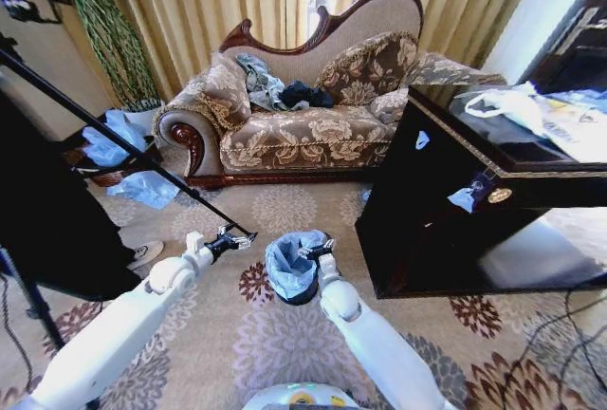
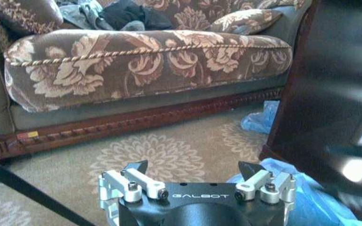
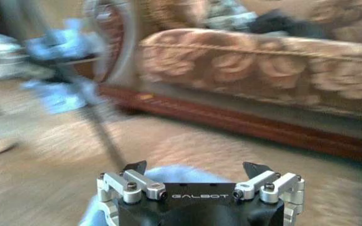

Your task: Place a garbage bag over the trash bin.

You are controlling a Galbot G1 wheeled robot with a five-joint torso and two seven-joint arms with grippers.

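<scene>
We can read one word, "GALBOT", in pale capitals on the black body of the left gripper [image 2: 193,165] in the left wrist view, and again on the right gripper [image 3: 195,165] in the right wrist view. Printing on the white plastic bag [image 1: 569,121] is too small to read.

trash bin [image 1: 302,294] mostly hidden, rt wrist view blurred

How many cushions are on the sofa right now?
3 that I can make out: one at the left arm of the sofa, a larger one right of centre, a small one at the right end. The clothes pile may hide more.
</scene>
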